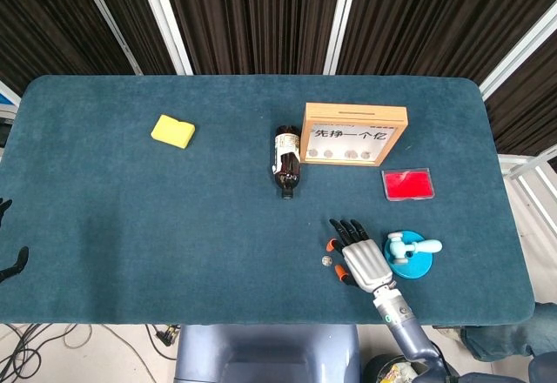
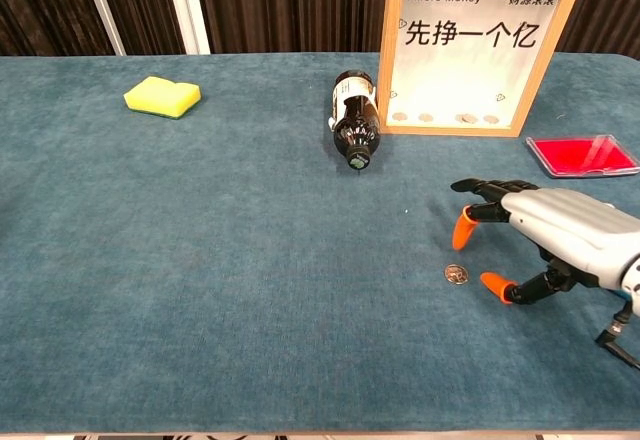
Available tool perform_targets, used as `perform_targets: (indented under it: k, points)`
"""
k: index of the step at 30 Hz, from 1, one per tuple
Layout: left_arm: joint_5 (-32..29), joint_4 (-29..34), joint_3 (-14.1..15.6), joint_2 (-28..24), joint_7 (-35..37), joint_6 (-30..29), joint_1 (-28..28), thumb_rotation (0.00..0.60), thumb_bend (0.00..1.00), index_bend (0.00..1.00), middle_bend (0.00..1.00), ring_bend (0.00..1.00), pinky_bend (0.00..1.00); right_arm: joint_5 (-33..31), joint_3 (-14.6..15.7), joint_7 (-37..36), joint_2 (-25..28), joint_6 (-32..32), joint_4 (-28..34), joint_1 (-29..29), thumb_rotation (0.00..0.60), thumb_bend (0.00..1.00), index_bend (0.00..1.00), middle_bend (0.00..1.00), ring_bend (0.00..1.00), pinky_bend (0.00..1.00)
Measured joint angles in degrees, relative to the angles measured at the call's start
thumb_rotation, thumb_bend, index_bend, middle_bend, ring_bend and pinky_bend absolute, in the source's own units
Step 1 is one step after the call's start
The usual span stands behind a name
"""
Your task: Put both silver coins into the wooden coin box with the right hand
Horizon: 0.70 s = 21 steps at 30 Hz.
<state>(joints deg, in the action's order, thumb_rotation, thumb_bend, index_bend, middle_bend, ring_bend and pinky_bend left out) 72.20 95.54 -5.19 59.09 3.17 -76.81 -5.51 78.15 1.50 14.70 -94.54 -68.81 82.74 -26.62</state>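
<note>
One silver coin lies flat on the blue cloth near the front edge. My right hand hovers just to its right, palm down and holding nothing. Its orange fingertips are spread above and beside the coin without touching it. The wooden coin box stands upright at the back, with several coins showing behind its glass front. I see no other loose coin. Only dark fingertips of my left hand show at the far left edge.
A brown bottle lies on its side left of the box. A red case sits right of the box. A blue dish is behind my right hand. A yellow sponge lies far left.
</note>
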Motion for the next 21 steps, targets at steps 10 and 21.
perform_targets:
  k: [10,21]
  points:
    - [-0.2,0.1,0.0,-0.1,-0.3,0.2,0.0,0.6,0.4,0.01,0.0,0.0,0.0,0.4,-0.4,-1.2,-0.4,0.6,-0.4,0.9,0.6,0.47,0.39,0.0,0.0,0.0]
    - [-0.7,0.3,0.0,-0.1,-0.6,0.4,0.0,0.6,0.4,0.01,0.0,0.0,0.0,1.7,-0.7,-1.6,-1.0,0.9,-1.0,1.5,0.6,0.47,0.44,0.0,0.0,0.0]
